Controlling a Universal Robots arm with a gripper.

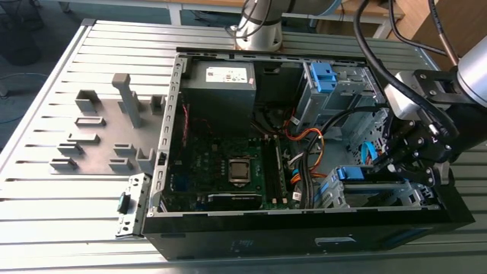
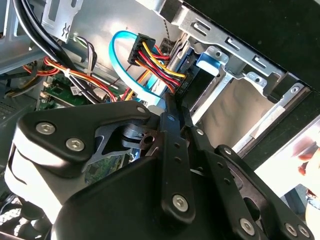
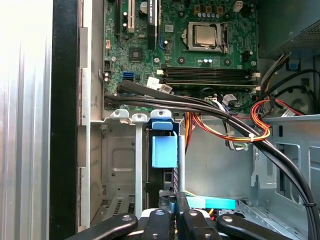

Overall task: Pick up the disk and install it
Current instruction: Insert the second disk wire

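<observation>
The disk (image 3: pixel 164 150) stood on edge in a slot of the metal drive cage (image 3: pixel 120 160), at the corner of the open computer case (image 1: pixel 304 234) that lay on its side on the slatted bench (image 1: pixel 61 188). It was not in the air or out on the bench, so the lifting part of the job looked done and the seating part was in hand.

The relation that mattered was a straight line. In the first wrist view the claw (image 3: pixel 176 200) sat at the disk's near end, and the disk's long axis ran directly away from the fingertips, along the slot, towards the motherboard (image 3: pixel 200 45). The blue frame's far tab lay just short of the black cables (image 3: pixel 200 107) that crossed the cage mouth. Claw and disk were therefore in line, end to end, not side by side.

The claw's fingers were together, with no gap worth naming between them, and they did not straddle the blue frame. They read as a blunt pusher set against the disk's rear edge, though whether the tips were touching it or just shy of it could not be told. A pale blue cable (image 3: pixel 215 203) lay just beside the fingers, apart from the disk
</observation>
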